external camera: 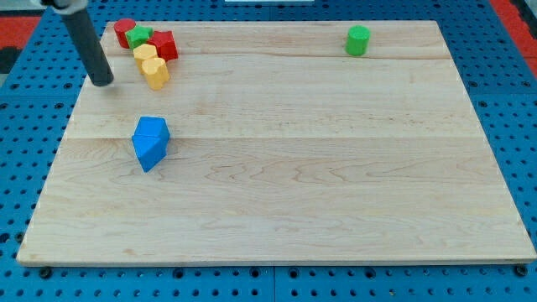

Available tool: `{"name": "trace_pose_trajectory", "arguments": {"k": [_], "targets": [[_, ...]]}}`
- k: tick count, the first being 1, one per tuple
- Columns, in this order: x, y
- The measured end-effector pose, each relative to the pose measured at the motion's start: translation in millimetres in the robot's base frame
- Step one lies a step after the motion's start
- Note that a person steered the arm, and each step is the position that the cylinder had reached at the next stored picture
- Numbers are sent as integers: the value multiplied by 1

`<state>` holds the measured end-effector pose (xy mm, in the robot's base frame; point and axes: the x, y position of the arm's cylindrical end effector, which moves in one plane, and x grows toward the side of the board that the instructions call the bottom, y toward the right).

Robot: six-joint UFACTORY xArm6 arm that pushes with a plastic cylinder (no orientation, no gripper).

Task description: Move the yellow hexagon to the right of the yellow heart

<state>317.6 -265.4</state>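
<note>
Two yellow blocks touch each other near the view's top left. The upper one [145, 54] looks like the yellow hexagon. The lower one [155, 73] looks like the yellow heart, just below and slightly right of it. The shapes are small and hard to confirm. My tip [103, 82] rests on the board to the left of both yellow blocks, a short gap away and touching neither. The dark rod leans up toward the view's top-left corner.
A red cylinder [124, 32], a green star [139, 36] and a red block [164, 44] cluster just above the yellow blocks. An angular blue block [151, 142] lies below them. A green cylinder [358, 39] stands at the top right. The wooden board [294, 168] sits on a blue pegboard.
</note>
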Motion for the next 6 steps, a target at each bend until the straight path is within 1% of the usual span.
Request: {"name": "trace_pose_trajectory", "arguments": {"k": [1, 2, 5, 6], "targets": [[-30, 5], [-33, 18], [-47, 84], [-14, 119]]}}
